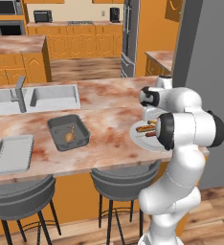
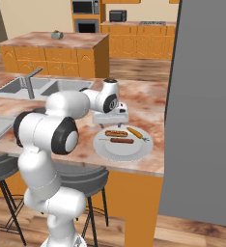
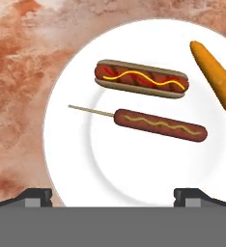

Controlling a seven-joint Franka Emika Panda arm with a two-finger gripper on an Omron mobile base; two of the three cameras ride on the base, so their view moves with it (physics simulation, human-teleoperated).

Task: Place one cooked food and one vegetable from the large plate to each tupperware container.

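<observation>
In the left base view, the deep tub (image 1: 68, 132) already holds one food item, while the flat tray (image 1: 12, 153) lies beside it on the bench (image 1: 109, 110). In the right base view, the tool (image 2: 111, 117) hangs above the large plate (image 2: 123, 150), positioned for a pick. In the hand view, the tool stands fully open and holds nothing; the hot dog (image 3: 141, 79), skewered sausage (image 3: 159, 125) and carrot (image 3: 216, 83) lie apart, each graspable.

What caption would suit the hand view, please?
Open gripper above the large plate holding a hot dog, a corn dog and a carrot.

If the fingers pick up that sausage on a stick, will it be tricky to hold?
Probably somewhat. The sausage on a stick is round and lies flat on the large plate, so it may roll when nudged. Its thin stick looks weak, so gripping the thick body seems safer.
</observation>
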